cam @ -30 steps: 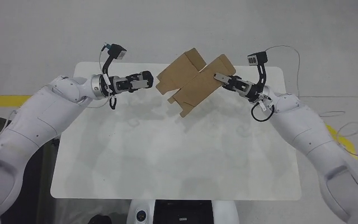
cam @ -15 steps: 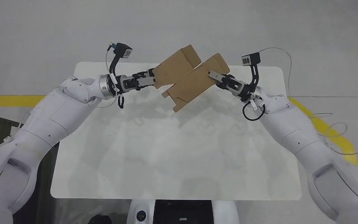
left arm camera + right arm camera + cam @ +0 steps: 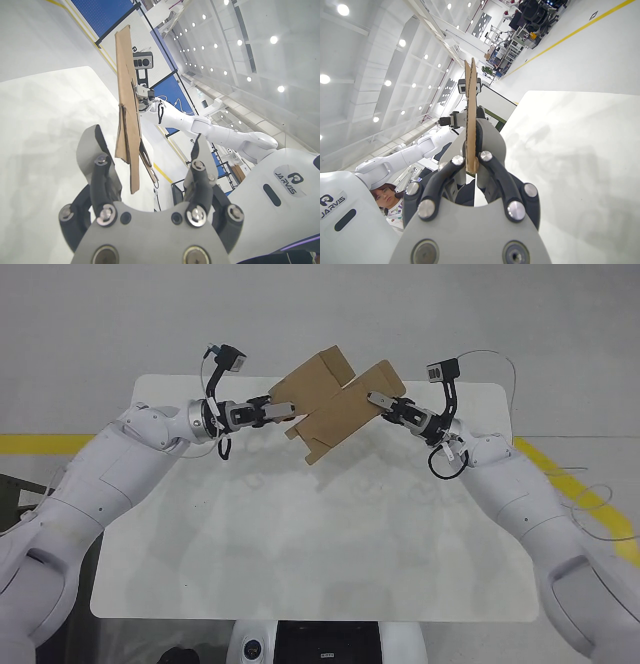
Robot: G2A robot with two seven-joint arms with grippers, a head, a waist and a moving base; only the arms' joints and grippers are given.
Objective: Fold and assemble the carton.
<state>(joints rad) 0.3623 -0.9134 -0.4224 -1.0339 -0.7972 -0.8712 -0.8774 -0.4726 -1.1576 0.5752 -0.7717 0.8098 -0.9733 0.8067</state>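
The carton [image 3: 335, 404] hangs in the air above the far edge of the bench [image 3: 300, 564]. It is a flattened blank with no side opened and no flap folded, so nearly all of the assembly is left. The right tool [image 3: 472, 142] pinches one end of it. The left tool [image 3: 148, 132] is spread wide, with the carton's opposite edge between its fingers (whether it touches either one I cannot tell), so a second grip is not yet made.

Carton [image 3: 330, 399] above far edge of table [image 3: 300, 554], btwn left hand [image 3: 290, 410] & right hand [image 3: 372, 397].
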